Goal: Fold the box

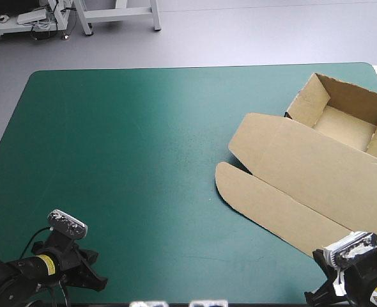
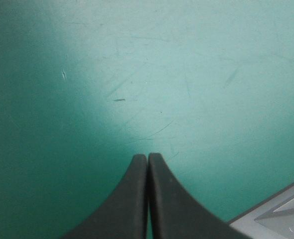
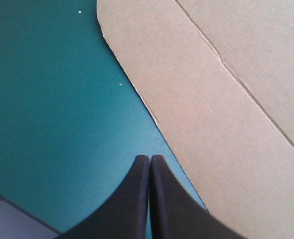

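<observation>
1. Box: sits in the right part of the high view, from upper right down to lower right, on the teal-green cover. No other items on the table.
2. Tray section, upper right of frame: walls raised around a visible floor, top open. Whether the wall tucks are fully seated: cannot tell.
3. Lid panel: lies flat on the cover, running from the tray toward the frame's lower right.
4. Rounded flap: flat too, joined to the lid along a crease, outer edge toward frame centre.
5. Right gripper: lower right of the high view, fingers clenched tip to tip, nothing between them. The flap edge runs just beside it. Contact w/ board: cannot tell.
6. Left gripper: lower left of the high view, well apart from the box, fingers clenched on nothing, over bare cover.
7. Progress (est.): wall-forming appears done, and the box reads as an open tray w/ lid flat. Both arms are parked near the frame's bottom edge, so little or nothing looks left. Remaining check: wall seating.
</observation>
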Tool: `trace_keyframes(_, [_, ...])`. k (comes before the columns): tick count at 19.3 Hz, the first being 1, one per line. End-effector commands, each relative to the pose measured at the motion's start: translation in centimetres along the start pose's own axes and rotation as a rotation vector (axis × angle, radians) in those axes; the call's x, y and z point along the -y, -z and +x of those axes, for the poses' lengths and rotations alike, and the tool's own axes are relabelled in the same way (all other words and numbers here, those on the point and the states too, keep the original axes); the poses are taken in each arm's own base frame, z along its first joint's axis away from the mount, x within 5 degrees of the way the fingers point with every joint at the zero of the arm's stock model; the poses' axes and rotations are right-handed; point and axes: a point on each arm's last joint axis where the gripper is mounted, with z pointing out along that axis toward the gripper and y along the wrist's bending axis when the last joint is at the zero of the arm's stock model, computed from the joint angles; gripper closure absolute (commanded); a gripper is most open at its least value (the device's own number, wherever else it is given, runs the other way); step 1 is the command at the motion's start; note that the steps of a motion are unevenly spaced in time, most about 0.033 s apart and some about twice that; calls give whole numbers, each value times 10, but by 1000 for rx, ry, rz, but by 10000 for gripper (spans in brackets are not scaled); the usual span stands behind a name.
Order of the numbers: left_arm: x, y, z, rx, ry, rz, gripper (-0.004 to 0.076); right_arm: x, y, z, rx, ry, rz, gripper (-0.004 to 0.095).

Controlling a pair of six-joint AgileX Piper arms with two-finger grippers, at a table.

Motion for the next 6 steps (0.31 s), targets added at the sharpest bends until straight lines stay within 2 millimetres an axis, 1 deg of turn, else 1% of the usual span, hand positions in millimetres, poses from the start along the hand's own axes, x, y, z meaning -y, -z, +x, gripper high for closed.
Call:
trace_keyframes(1, [3, 6, -9, 58, 5, 20, 733, 0, 4, -11, 74, -8, 2, 921])
trace_keyframes(6, [3, 6, -9, 58, 5, 20, 733, 0, 4, -11, 74, -8, 2, 921])
